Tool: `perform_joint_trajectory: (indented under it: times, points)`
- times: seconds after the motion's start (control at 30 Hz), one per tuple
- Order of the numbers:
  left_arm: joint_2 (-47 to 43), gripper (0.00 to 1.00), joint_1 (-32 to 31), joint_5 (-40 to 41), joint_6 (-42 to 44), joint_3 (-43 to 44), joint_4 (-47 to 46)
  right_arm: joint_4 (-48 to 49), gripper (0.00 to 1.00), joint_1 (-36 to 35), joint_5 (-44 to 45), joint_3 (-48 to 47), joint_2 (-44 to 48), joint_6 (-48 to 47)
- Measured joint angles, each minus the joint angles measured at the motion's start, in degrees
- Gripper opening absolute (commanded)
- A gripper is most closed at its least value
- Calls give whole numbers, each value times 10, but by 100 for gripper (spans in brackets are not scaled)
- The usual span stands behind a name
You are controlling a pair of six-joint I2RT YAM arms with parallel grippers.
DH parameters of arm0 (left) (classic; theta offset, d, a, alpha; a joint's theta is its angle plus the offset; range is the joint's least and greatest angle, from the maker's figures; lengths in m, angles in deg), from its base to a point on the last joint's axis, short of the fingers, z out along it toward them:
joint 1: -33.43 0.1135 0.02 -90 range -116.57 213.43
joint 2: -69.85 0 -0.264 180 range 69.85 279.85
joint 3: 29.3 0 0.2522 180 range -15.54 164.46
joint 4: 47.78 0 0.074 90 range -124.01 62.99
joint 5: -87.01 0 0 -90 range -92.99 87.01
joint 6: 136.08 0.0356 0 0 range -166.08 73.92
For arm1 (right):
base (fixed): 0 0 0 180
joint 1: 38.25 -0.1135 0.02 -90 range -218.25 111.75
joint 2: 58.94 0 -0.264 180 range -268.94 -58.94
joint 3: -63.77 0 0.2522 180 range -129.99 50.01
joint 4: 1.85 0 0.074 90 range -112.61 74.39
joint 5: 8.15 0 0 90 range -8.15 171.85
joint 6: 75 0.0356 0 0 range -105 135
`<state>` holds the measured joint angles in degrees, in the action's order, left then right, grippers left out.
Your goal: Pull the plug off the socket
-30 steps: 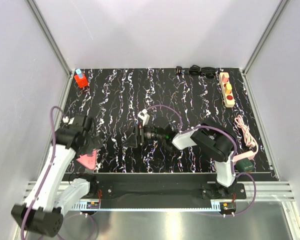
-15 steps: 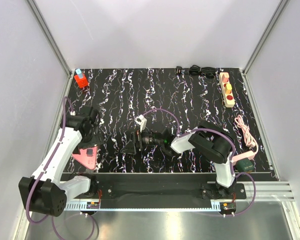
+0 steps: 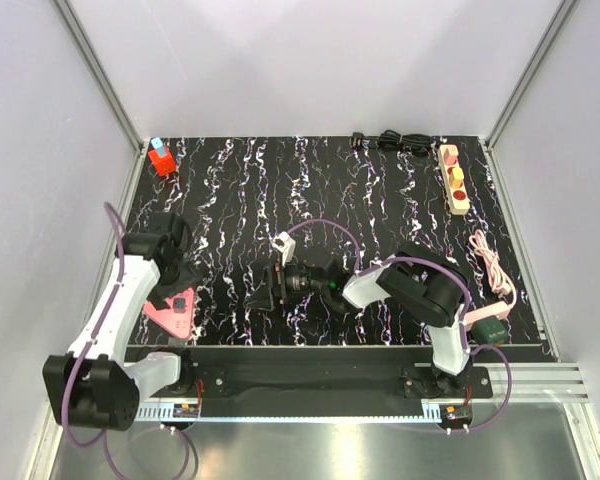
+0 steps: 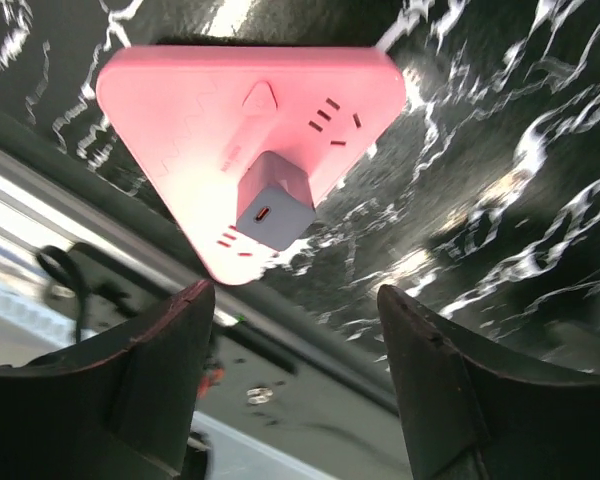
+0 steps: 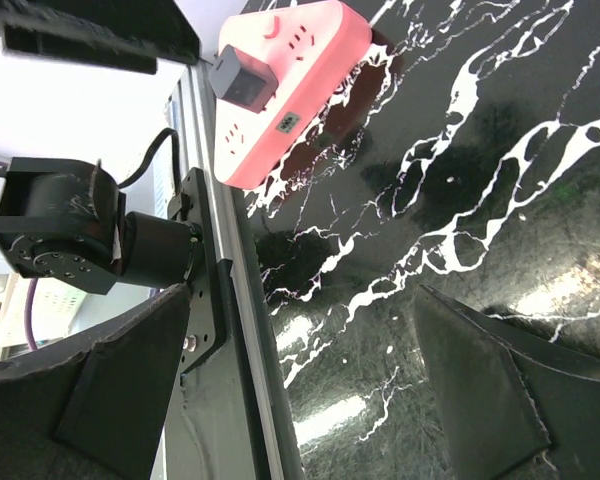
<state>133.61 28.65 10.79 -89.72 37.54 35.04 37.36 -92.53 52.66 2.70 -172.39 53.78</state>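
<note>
**Socket and plug.** The pink triangular socket [image 3: 170,320] lies flat at the near-left edge of the black marbled table [image 3: 380,200]; a small grey-white cube plug [image 4: 273,202] is seated in one of its outlets, a slot-shaped port showing on the plug's outer face.

**Left arm.** The arm is folded over the left table edge; the left gripper [image 4: 295,292] is aimed down at the socket, with the plug just beyond the fingertips; its fingers [image 4: 170,340] stand moderately apart and grip nothing.

**Right arm.** The right gripper [image 5: 302,292] lies low at mid-table, pointing left towards the socket and well short of it; its fingers [image 5: 130,370] are spread wide and empty.

**Far right.** A beige strip [image 3: 453,180] with coloured round pegs lies by the table's far corner.
</note>
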Motion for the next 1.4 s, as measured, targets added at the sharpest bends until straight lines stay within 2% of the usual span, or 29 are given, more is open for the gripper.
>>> perform_joint_trajectory:
  times: [0.23, 0.33, 0.43, 0.57, 0.67, 1.07, 1.2, 1.4]
  points:
    - [-81, 72, 17, 7, -201, -33, 7, 2, 100, 0, 11, 5, 0, 0]
    - [-64, 72, 21, 3, -258, -34, 13, 2, 100, 0, 13, 5, 0, 0]
    - [-2, 70, 33, -8, -295, -32, 27, 2, 100, 0, 13, 5, 0, 0]
    - [106, 68, 40, -18, -316, -7, 50, 2, 100, 0, 13, 5, 0, 0]
    - [149, 67, 40, -15, -324, 20, 56, 2, 99, 0, 13, 5, 0, 0]
    - [123, 65, 72, 8, -351, 24, 75, -6, 100, 0, 12, 1, 0, -1]
    - [122, 59, 83, 11, -350, 16, 74, -6, 100, 0, 12, 0, 0, -1]
    - [123, 59, 89, 11, -348, 7, 71, -7, 100, 0, 12, 0, 0, -4]
